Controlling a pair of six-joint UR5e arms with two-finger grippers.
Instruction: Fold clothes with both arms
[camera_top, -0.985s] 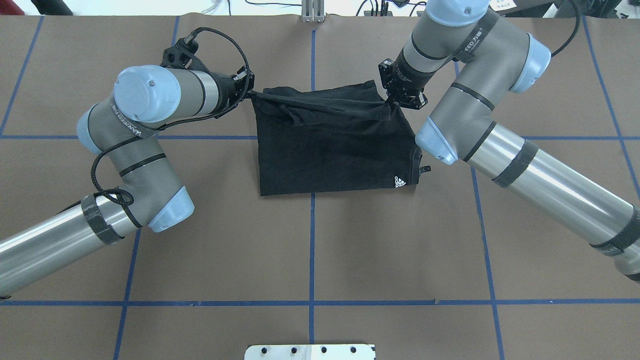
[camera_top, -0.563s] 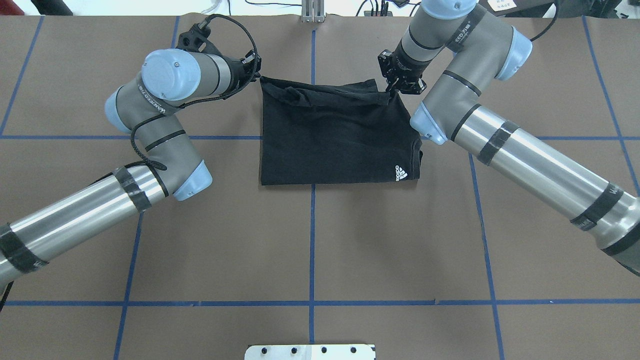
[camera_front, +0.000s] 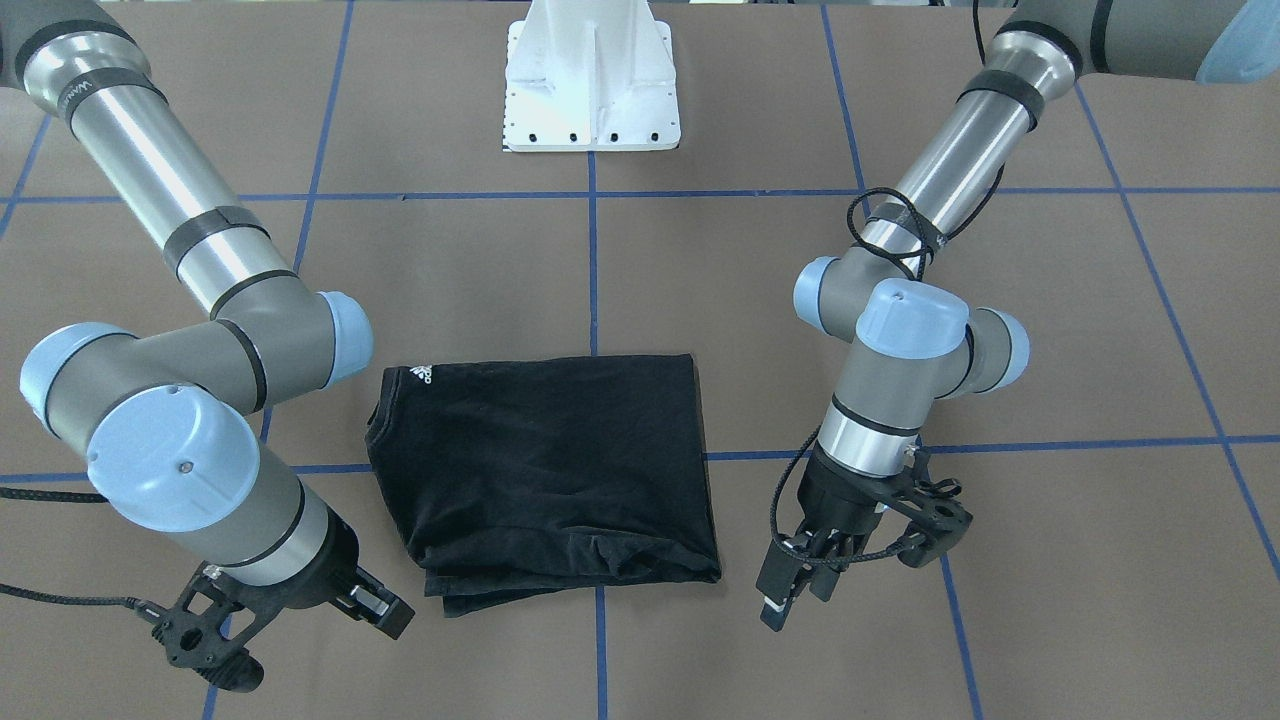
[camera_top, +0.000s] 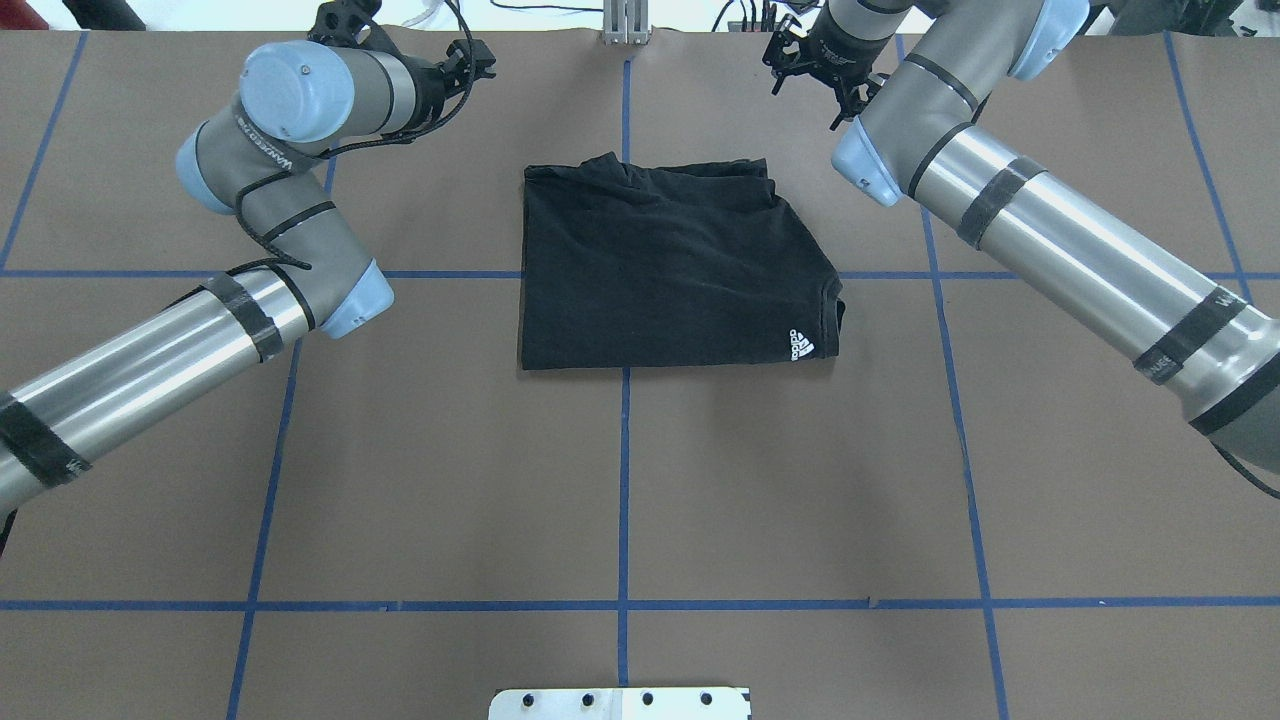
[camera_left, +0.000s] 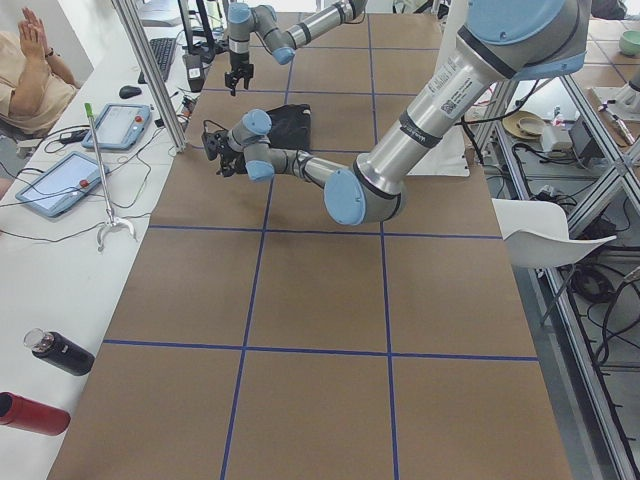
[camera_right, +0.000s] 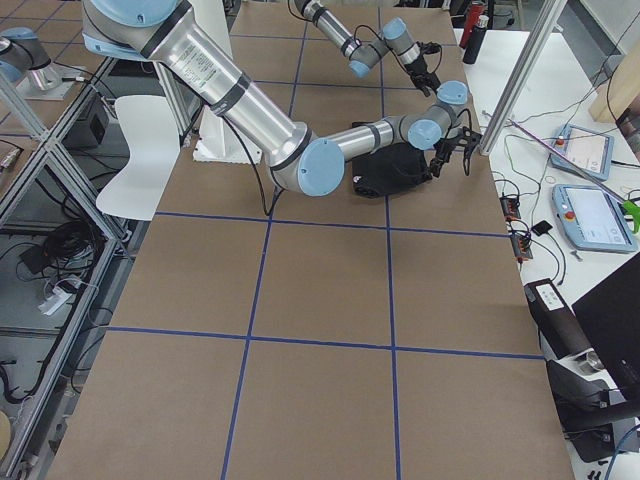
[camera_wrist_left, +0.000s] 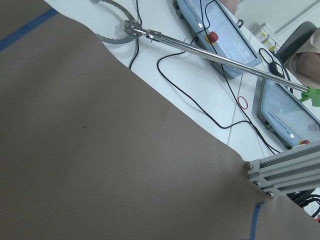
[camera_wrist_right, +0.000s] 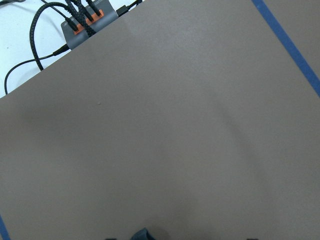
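Note:
The black t-shirt (camera_top: 670, 265) lies folded in a rough rectangle at the table's middle, its small white logo (camera_top: 800, 345) at the near right corner. In the front-facing view the t-shirt (camera_front: 545, 470) shows its layered, slightly rumpled folded edge toward the camera. My left gripper (camera_top: 478, 62) hovers beyond the shirt's far left corner, open and holding nothing; the front-facing view shows the left gripper (camera_front: 790, 590) apart from the cloth. My right gripper (camera_top: 812, 68) hangs off the far right corner, open and empty, and the right gripper (camera_front: 375, 605) is likewise clear of the fabric.
Blue tape lines (camera_top: 622, 480) divide the brown table cover. The white pedestal base (camera_front: 590, 90) stands at the robot's side. An aluminium post (camera_top: 625, 25), cables and tablets (camera_wrist_left: 227, 42) sit past the far edge. A person (camera_left: 30, 70) sits beyond that edge.
Both grippers have let go of the shirt's far edge and pulled away toward the far table edge. The lifted edge has dropped, and the shirt lies flat.

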